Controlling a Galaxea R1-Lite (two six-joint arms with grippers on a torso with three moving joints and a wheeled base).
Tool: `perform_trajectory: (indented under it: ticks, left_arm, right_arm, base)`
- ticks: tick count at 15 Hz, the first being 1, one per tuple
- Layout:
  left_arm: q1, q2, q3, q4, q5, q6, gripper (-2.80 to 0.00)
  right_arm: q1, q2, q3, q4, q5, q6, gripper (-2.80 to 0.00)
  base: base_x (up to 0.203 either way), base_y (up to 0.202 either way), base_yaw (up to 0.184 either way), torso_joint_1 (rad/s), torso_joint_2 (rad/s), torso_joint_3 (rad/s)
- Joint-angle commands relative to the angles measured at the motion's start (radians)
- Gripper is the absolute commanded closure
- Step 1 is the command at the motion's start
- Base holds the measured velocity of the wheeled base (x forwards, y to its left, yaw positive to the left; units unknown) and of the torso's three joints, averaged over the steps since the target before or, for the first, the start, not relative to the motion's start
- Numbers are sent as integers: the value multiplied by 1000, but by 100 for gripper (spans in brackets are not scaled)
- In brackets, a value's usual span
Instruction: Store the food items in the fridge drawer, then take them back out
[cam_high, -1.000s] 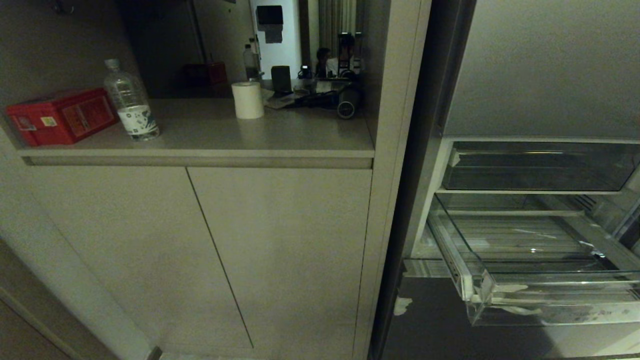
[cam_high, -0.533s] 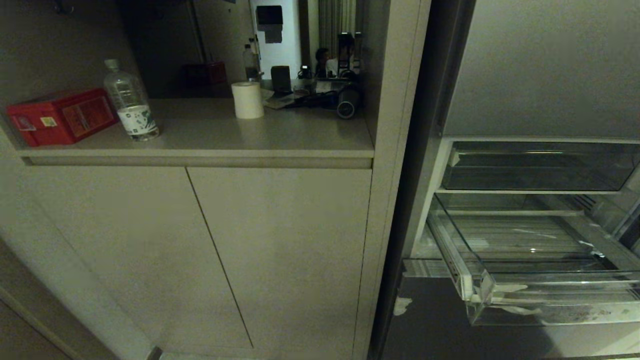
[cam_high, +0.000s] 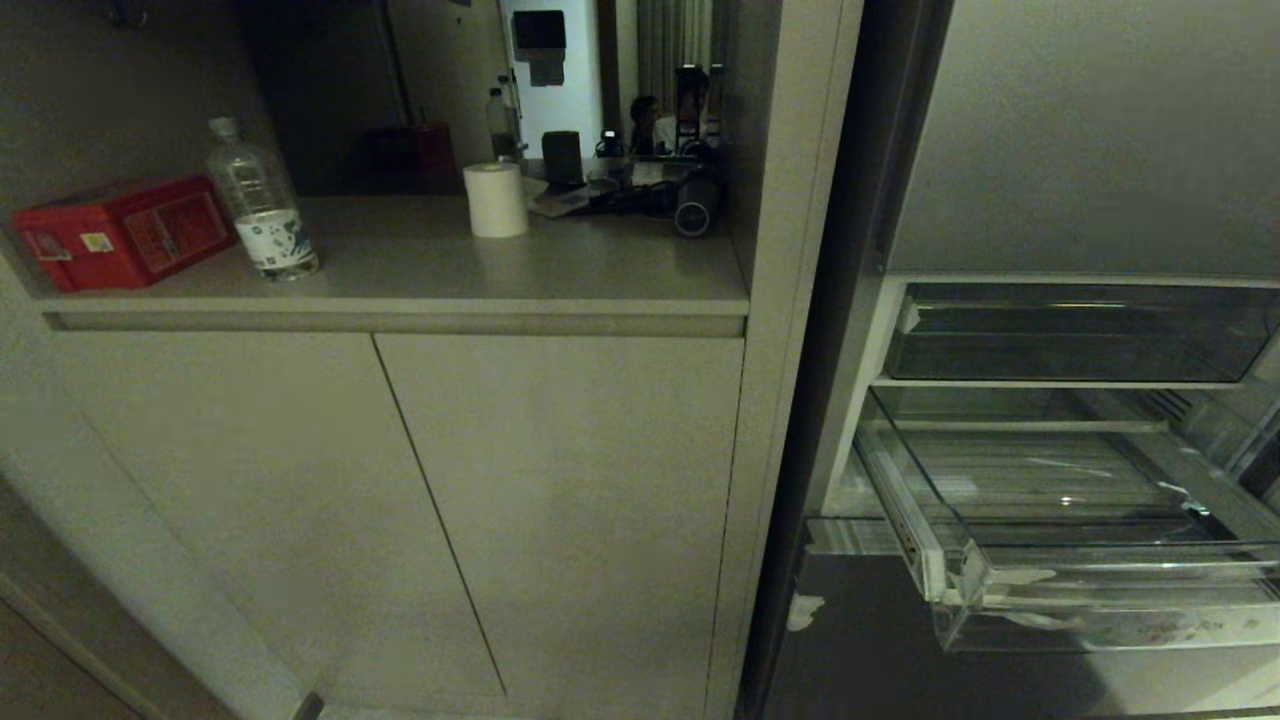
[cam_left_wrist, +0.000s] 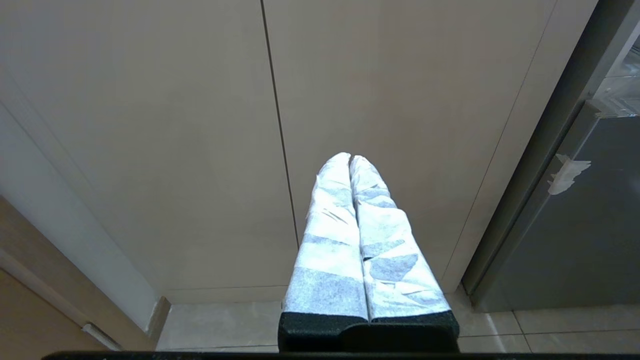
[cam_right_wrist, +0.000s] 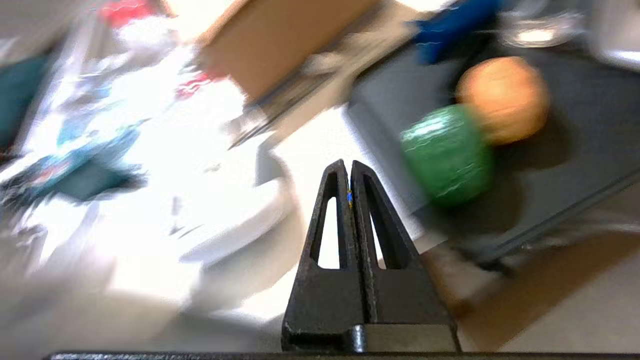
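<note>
The right gripper (cam_right_wrist: 349, 172) holds its black jaws pressed together on nothing, short of a dark tray (cam_right_wrist: 575, 165) where an orange-brown ball (cam_right_wrist: 502, 97) rests touching a green item (cam_right_wrist: 446, 152); the surroundings there are blurred. The left gripper (cam_left_wrist: 350, 159), its taped jaws likewise together and empty, points at the cabinet doors (cam_left_wrist: 200, 125) beside the fridge. Right of those doors, the clear fridge drawer (cam_high: 1100, 585) stands pulled out, nothing inside.
</note>
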Motion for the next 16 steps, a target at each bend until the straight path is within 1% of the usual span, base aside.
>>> perform_trajectory:
  ticks: [1,3,4,5,6,8,10,12,13,15,16]
  left_arm:
    - [0,0,0,0,0,0,0]
    - [0,1,0,0,0,0,0]
    - [0,1,0,0,0,0,0]
    - [0,1,0,0,0,0,0]
    - [0,0,0,0,0,0,0]
    - [0,0,0,-1,0,0,0]
    - [0,1,0,0,0,0,0]
    - [0,1,0,-1,0,0,0]
    - [0,0,0,-1,0,0,0]
    - [0,0,0,0,0,0,0]
    - [0,0,0,0,-1,0,0]
  right_arm:
    - [0,-306,159,-4,77,6,0]
    - [12,-489,276,-3,142,12,0]
    - [45,-573,327,-2,162,22,0]
    - [105,-663,372,1,176,33,0]
    - [192,-740,408,15,185,40,0]
    - [436,-828,430,94,184,39,0]
    - [702,-854,413,229,133,6,0]
    - [985,-847,396,354,22,-20,0]
    - [1121,-834,397,398,-50,-25,0]
    - [1395,-783,418,455,-212,-14,0]
    - [1511,-740,431,475,-287,6,0]
  base:
    - [0,0,0,0,0,0]
    - [0,0,0,0,0,0]
    - [0,0,0,0,0,0]
    - [0,0,0,0,0,0]
    - [0,0,0,0,0,0]
    - [0,0,0,0,0,0]
    - [0,0,0,0,0,0]
    - [0,0,0,0,0,0]
    - [0,0,0,0,0,0]
    - [0,0,0,0,0,0]
    - [0,0,0,0,0,0]
